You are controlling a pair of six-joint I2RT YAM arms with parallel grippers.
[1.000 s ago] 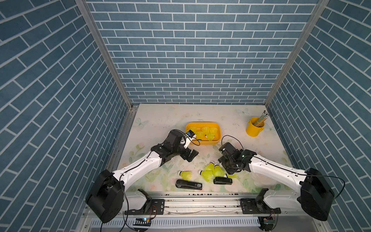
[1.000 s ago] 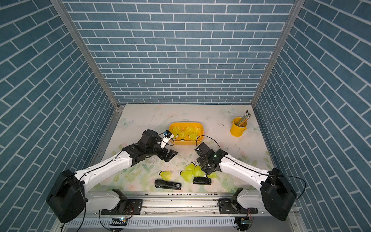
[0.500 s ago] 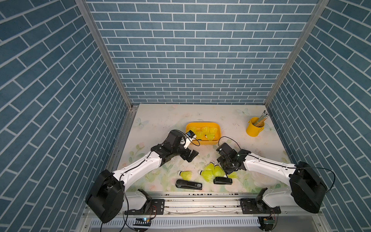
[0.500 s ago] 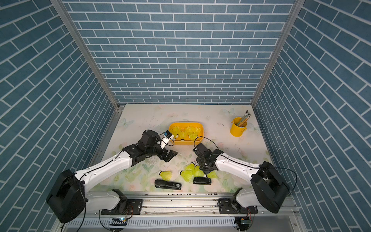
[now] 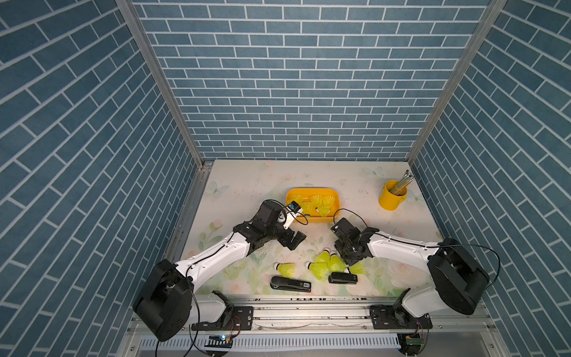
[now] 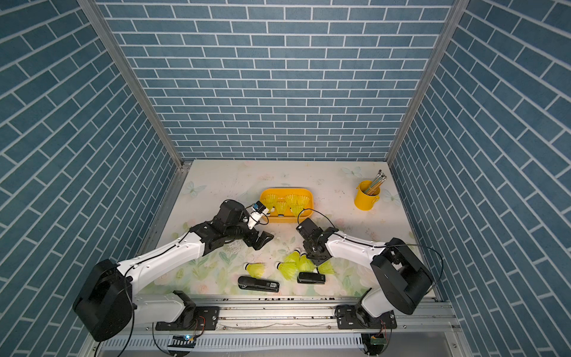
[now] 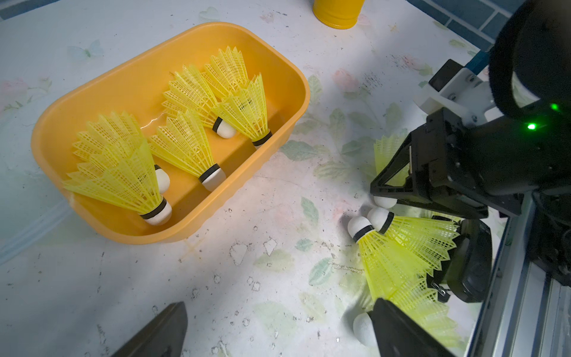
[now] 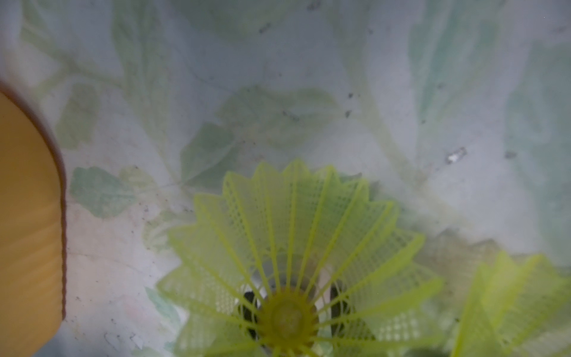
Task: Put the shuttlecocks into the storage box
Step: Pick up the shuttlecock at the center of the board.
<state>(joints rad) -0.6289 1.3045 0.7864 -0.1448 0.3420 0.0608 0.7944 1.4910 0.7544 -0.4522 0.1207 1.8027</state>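
Note:
The yellow-orange storage box [image 5: 312, 189] [image 7: 173, 235] holds several neon shuttlecocks [image 7: 185, 145]. More shuttlecocks [image 5: 321, 266] lie in a cluster on the mat in front of it, and one [image 5: 285, 269] lies apart to the left. My right gripper [image 8: 290, 309] [image 5: 347, 256] points down over the cluster's right side. Its fingers are closing around the white head of a shuttlecock [image 8: 290, 235] whose skirt fans up toward the wrist. My left gripper [image 7: 278, 309] [image 5: 296, 242] hovers open and empty between the box and the cluster.
Two black staplers [image 5: 290, 283] [image 5: 342, 278] lie near the front edge, the right one touching the cluster. A yellow cup with pencils [image 5: 391, 199] stands at the back right. The box's corner [image 8: 27, 216] shows close beside the right gripper.
My right gripper's jaws have narrowed around the shuttlecock's head, and that arm has shifted slightly toward the cluster. The left arm has stayed still and open.

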